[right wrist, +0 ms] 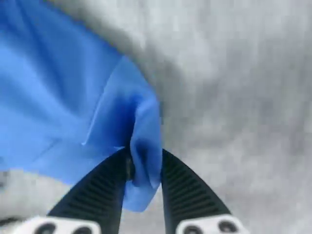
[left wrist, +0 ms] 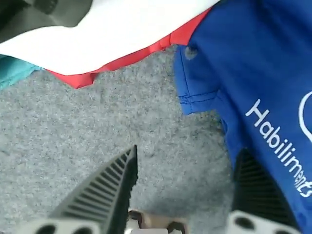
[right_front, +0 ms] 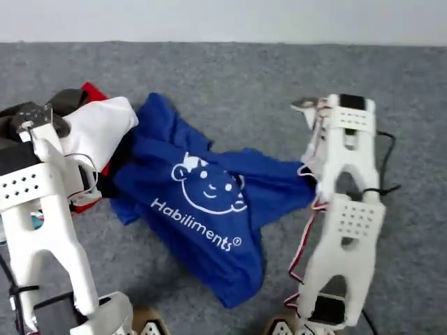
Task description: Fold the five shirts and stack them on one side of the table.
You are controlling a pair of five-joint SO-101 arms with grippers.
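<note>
A blue shirt [right_front: 209, 230] with a white face print lies crumpled in the middle of the grey table [right_front: 244, 77]. My right gripper [right wrist: 145, 152] is shut on a bunched edge of that blue shirt [right wrist: 73, 97], at its right side next to the right arm [right_front: 312, 195]. My left gripper [left wrist: 189, 151] hangs open over bare table beside the blue shirt's [left wrist: 253, 73] sleeve hem; one finger [left wrist: 256, 185] overlaps the printed cloth. At the far left lies a heap with a white shirt [right_front: 98, 129], a red shirt [right_front: 91, 91] and a dark one [right_front: 66, 101].
A teal cloth [left wrist: 12, 73] peeks from under the white shirt [left wrist: 112, 34] and red shirt [left wrist: 141, 53]. Both arm bases stand at the table's near edge. Bare table stretches along the back and at the far right.
</note>
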